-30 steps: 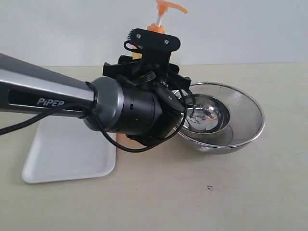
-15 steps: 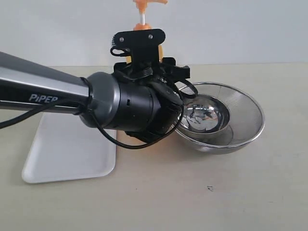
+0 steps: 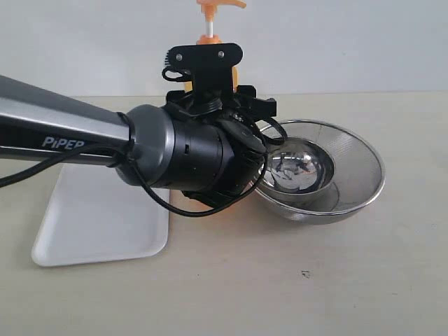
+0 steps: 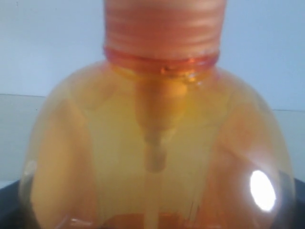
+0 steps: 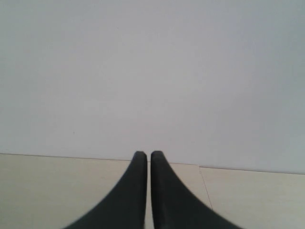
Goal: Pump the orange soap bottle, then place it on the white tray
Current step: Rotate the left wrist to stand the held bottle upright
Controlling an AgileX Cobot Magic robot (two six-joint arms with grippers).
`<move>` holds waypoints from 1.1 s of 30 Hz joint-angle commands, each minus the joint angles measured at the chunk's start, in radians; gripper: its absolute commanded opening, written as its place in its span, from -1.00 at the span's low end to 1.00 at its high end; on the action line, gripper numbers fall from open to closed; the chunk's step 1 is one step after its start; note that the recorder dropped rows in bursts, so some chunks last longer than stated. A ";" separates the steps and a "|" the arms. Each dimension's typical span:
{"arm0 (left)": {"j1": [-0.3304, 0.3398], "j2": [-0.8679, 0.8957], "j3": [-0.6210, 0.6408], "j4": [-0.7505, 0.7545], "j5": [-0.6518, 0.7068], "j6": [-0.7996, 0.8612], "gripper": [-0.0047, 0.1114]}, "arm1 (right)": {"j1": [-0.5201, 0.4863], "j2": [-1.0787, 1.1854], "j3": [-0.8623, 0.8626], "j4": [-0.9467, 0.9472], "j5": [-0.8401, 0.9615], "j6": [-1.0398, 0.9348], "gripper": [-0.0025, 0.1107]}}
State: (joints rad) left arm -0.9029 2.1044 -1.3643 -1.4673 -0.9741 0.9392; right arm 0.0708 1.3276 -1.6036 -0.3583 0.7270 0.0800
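In the exterior view, the left arm point(image 3: 63, 133) reaches in from 9 o'clock, and its black wrist hides most of the orange soap bottle point(image 3: 208, 39). The bottle stands upright at 12 o'clock, its pump head point(image 3: 213, 5) raised on the white stem. The left end effector point(image 3: 215, 94) is clamped on the bottle's body. We cannot tell whether the base rests on the tabletop point(image 3: 350, 287). The white tray point(image 3: 91, 224) lies at 8 o'clock from the bottle, with nothing on its visible part. The steel bowls point(image 3: 350, 161), one nested in the other, sit at 4 o'clock. In the left wrist view, the bottle's translucent shoulder and ribbed collar fill the frame. In the right wrist view, the right end effector point(image 5: 148, 155) has its fingers together above the tabletop.
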 commanded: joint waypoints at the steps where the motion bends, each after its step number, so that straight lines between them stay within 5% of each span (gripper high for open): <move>1: 0.000 -0.027 -0.016 0.055 -0.050 0.007 -0.84 | -0.007 -0.009 -0.002 -0.006 0.001 -0.002 -0.96; 33: 0.002 -0.023 -0.016 0.131 -0.046 0.011 -0.84 | -0.007 -0.009 -0.002 -0.006 0.001 0.000 -0.96</move>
State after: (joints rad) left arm -0.9029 2.1044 -1.3643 -1.4002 -0.9741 0.9431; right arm 0.0708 1.3276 -1.6036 -0.3583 0.7270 0.0800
